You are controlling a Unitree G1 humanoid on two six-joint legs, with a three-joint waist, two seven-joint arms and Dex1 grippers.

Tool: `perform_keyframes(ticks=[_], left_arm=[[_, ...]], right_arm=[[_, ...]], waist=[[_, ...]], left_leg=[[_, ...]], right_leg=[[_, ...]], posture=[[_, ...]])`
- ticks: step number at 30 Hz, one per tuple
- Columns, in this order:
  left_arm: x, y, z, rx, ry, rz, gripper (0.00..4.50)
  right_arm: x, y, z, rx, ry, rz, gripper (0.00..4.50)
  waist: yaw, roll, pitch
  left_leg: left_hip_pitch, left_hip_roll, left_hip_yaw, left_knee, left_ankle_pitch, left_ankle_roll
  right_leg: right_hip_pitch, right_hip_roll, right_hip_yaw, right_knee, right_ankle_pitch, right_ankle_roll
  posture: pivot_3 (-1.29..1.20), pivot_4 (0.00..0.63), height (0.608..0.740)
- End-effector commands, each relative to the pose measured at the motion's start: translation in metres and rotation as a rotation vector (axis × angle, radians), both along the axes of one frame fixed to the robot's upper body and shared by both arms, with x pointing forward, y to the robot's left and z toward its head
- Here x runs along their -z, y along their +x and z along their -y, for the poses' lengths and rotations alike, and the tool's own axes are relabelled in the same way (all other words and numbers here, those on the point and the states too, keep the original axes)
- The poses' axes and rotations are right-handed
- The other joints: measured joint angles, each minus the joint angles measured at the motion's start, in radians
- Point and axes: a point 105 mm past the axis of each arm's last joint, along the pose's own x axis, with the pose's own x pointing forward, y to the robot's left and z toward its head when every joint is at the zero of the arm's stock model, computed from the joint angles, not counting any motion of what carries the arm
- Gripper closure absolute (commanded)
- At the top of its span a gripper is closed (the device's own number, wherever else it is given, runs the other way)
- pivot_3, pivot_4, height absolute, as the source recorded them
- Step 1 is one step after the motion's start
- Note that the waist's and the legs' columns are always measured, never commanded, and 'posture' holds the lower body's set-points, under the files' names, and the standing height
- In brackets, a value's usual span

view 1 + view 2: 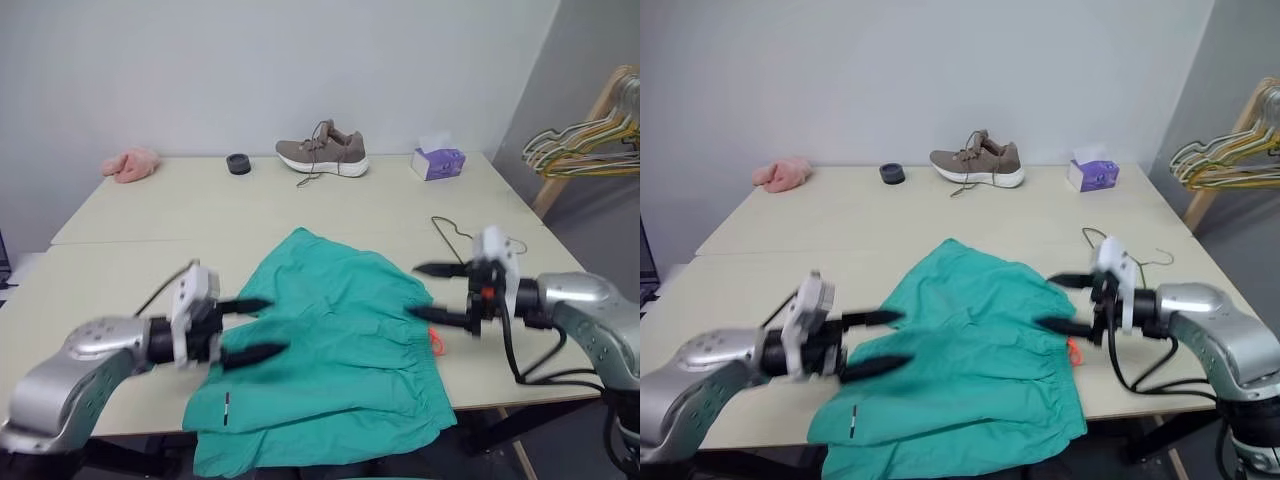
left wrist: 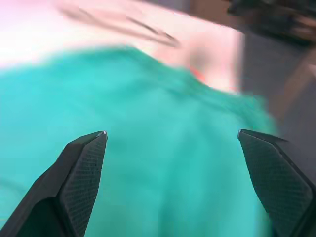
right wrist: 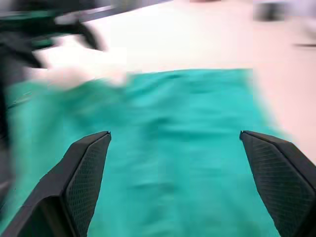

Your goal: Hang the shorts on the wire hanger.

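The teal-green shorts point(image 1: 330, 350) lie spread flat on the near part of the table, hanging slightly over its front edge, with a small orange tag point(image 1: 436, 342) at their right side. My left gripper point(image 1: 275, 326) hovers open over the shorts' left half, pointing right. Over their right edge my right gripper point(image 1: 413, 290) is open too, pointing left. Neither holds anything. In each wrist view the fingers point(image 2: 81, 168) point(image 3: 84, 168) stand wide apart above green fabric. The thin dark wire hanger point(image 1: 450, 232) lies on the table just beyond the right gripper.
Along the table's far edge sit a brown shoe point(image 1: 322, 152), a purple tissue box point(image 1: 437, 162), a black ring point(image 1: 238, 163) and a pink fluffy cloth point(image 1: 131, 164). A bunch of yellow-green and silver hangers point(image 1: 585, 145) hangs on a wooden rack off the right side.
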Motion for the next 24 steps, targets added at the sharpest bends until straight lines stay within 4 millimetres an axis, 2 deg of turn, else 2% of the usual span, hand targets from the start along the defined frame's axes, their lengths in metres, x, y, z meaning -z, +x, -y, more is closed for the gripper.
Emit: perform_keyframes(ticks=[1,5,8,14,21,24], left_arm=[[-0.019,0.024,0.002,-0.062,-0.004,0.082,0.01],[-0.032,0.034,0.016,-0.004,-0.019,0.111,0.01],[-0.033,0.033,0.026,0.073,0.014,0.129,0.01],[-0.032,0.025,0.040,0.169,0.049,0.148,0.01],[-0.034,0.020,0.046,0.201,0.048,0.164,0.01],[-0.033,0.020,0.047,0.203,0.048,0.166,0.00]], right_arm=[[0.005,0.029,0.054,0.341,-0.136,0.074,0.03],[0.021,0.049,0.095,0.561,-0.248,0.093,0.03],[0.042,0.057,0.113,0.633,-0.296,0.003,0.03],[0.070,0.064,0.120,0.629,-0.309,-0.120,0.03],[0.104,0.058,0.115,0.585,-0.318,-0.286,0.03],[0.117,0.054,0.115,0.583,-0.313,-0.368,0.59]], waist=[[0.001,0.000,0.000],[-0.008,0.002,-0.001],[-0.025,0.003,-0.001],[-0.063,0.003,-0.001],[-0.080,0.003,-0.001],[-0.081,0.003,-0.002]], left_leg=[[0.000,0.000,0.001,0.000,0.000,0.000],[-0.002,0.000,0.004,-0.001,0.000,0.000],[-0.002,0.000,0.008,-0.002,0.000,0.000],[0.000,0.000,0.010,-0.002,0.000,-0.001],[0.001,0.000,0.012,-0.001,0.000,-0.001],[0.002,0.000,0.013,-0.001,0.000,-0.001]], right_leg=[[0.000,0.000,0.001,0.000,0.001,-0.002],[-0.003,0.000,0.004,-0.001,0.000,-0.001],[-0.005,0.000,0.008,-0.001,0.000,0.000],[-0.006,0.002,0.015,0.000,0.001,0.001],[-0.006,0.002,0.019,0.000,0.001,0.006],[-0.005,0.002,0.020,0.000,0.001,0.008]], posture=[[-0.12,0.000,0.740],[-0.14,0.000,0.740],[-0.15,0.000,0.740],[-0.15,0.000,0.740],[-0.14,0.000,0.740],[-0.13,0.000,0.740]])
